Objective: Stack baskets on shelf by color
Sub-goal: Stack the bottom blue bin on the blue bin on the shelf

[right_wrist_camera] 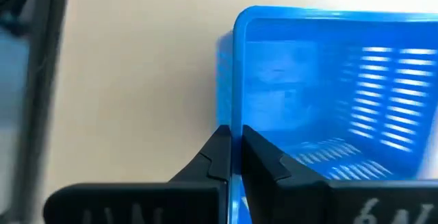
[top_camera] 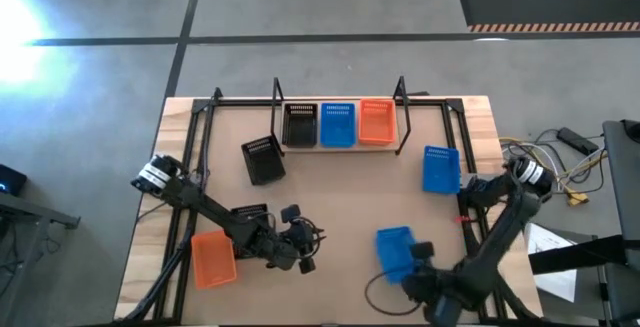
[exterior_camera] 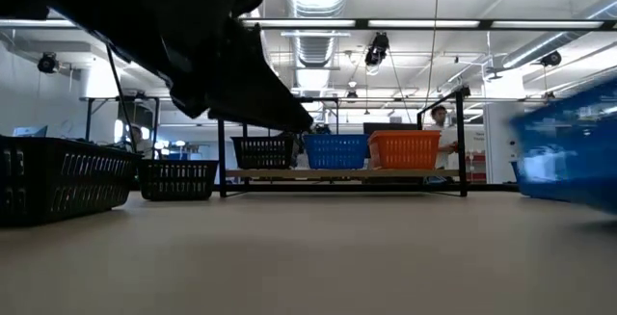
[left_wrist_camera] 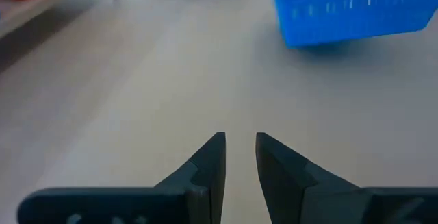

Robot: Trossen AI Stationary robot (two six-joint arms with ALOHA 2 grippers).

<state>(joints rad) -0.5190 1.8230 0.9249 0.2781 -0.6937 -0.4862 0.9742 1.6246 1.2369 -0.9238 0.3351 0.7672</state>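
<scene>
My right gripper (top_camera: 420, 265) (right_wrist_camera: 236, 145) is shut on a blue basket (top_camera: 395, 250) near the table's near right side. My left gripper (top_camera: 305, 259) (left_wrist_camera: 239, 145) hovers at the near middle, open by a narrow gap and touching nothing. On the shelf (exterior_camera: 337, 173) a black basket (top_camera: 299, 125), a blue basket (top_camera: 337, 125) and an orange basket (top_camera: 376, 122) stand side by side. Loose on the table are a black basket (top_camera: 262, 159), another black basket (top_camera: 248, 214) under the left arm, an orange basket (top_camera: 213, 259) and a blue basket (top_camera: 440, 169). My right gripper pinches one side wall of the blue basket at its rim (right_wrist_camera: 237, 118), close to a corner, with one finger inside the basket and one outside. The fingers come steeply down from the table's near right side. The basket (exterior_camera: 569, 151) is lifted clear of the table and slightly tilted.
The shelf's black wire uprights (top_camera: 402, 107) stand at both ends of its board. Black frame rails (top_camera: 190, 147) run along the table's left and right sides. Bare tabletop (top_camera: 350, 192) lies between the shelf and both grippers. A person (exterior_camera: 442, 120) shows in the room behind.
</scene>
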